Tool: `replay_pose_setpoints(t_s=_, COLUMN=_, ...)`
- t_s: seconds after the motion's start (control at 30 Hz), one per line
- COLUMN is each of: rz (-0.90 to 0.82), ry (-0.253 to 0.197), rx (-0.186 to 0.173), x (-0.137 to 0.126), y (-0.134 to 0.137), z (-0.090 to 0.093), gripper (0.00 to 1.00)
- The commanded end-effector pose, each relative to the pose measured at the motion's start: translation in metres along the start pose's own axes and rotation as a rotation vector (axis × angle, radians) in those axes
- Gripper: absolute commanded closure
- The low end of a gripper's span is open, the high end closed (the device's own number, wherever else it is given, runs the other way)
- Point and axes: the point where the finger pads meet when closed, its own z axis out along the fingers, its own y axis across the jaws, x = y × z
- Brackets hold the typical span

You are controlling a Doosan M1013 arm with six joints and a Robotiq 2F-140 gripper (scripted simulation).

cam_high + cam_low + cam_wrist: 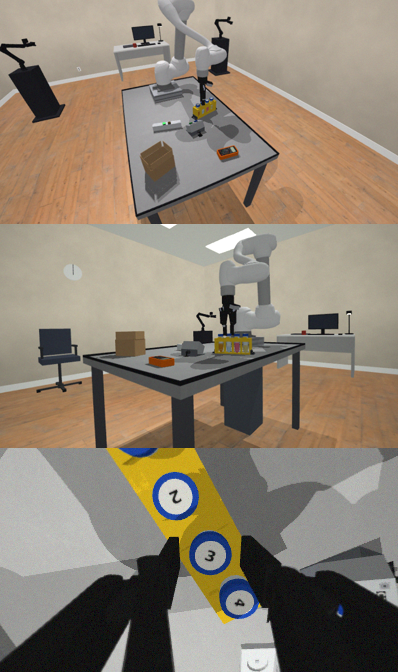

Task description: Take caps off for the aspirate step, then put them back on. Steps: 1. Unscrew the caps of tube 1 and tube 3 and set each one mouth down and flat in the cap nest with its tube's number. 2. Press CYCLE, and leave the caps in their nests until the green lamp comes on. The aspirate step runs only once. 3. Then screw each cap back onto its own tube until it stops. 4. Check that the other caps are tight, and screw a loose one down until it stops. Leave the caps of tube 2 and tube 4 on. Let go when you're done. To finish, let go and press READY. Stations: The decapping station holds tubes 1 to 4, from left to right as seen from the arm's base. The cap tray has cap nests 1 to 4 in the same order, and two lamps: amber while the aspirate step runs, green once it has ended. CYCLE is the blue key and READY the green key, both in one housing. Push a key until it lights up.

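The yellow decapping station (190, 523) holds tubes with blue caps numbered on top. In the wrist view cap 2 (175, 496), cap 3 (210, 554) and cap 4 (239, 600) sit on their tubes, and the cap above cap 2 is cut off at the top edge. My gripper (210, 551) is open and straddles cap 3, with a gap between the cap and each finger. It points straight down over the station (204, 108) in the top view (202, 100) and in the exterior view (227, 332). The grey cap tray (166, 125) shows a green spot on top.
The grey key housing (195, 128) stands just in front of the station. An open cardboard box (158, 160) is at the near left of the table. An orange multimeter (227, 152) lies at the near right. The arm's base (165, 92) is at the far end.
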Motion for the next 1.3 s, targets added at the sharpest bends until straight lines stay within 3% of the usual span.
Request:
replay_pose_setpoints(t_s=0.0, rz=0.0, ry=0.001, rx=-0.001, x=0.0003, y=0.0003, z=-0.0006, gripper=0.59)
replay_pose_setpoints(t_s=0.13, rz=0.0, ry=0.001, rx=-0.001, x=0.0003, y=0.0003, z=-0.0006, gripper=0.59)
replay_pose_setpoints(t_s=0.33, rz=-0.24, ry=0.0, rx=-0.001, x=0.0004, y=0.0003, z=-0.0008, gripper=0.59)
replay_pose_setpoints(t_s=0.4, rz=-0.24, ry=0.0, rx=-0.001, x=0.0004, y=0.0003, z=-0.0008, gripper=0.59)
replay_pose_setpoints(t_s=0.9, rz=-0.84, ry=0.0, rx=-0.001, x=0.0004, y=0.0002, z=-0.0008, gripper=0.59)
replay_pose_setpoints(t_s=0.97, rz=-0.84, ry=0.0, rx=-0.001, x=0.0004, y=0.0002, z=-0.0008, gripper=0.59)
replay_pose_setpoints(t_s=1.13, rz=-1.04, ry=0.0, rx=-0.001, x=0.0003, y=0.0003, z=-0.0008, gripper=0.59)
replay_pose_setpoints(t_s=1.27, rz=-1.047, ry=0.0, rx=-0.001, x=0.0003, y=0.0004, z=-0.0008, gripper=0.59)
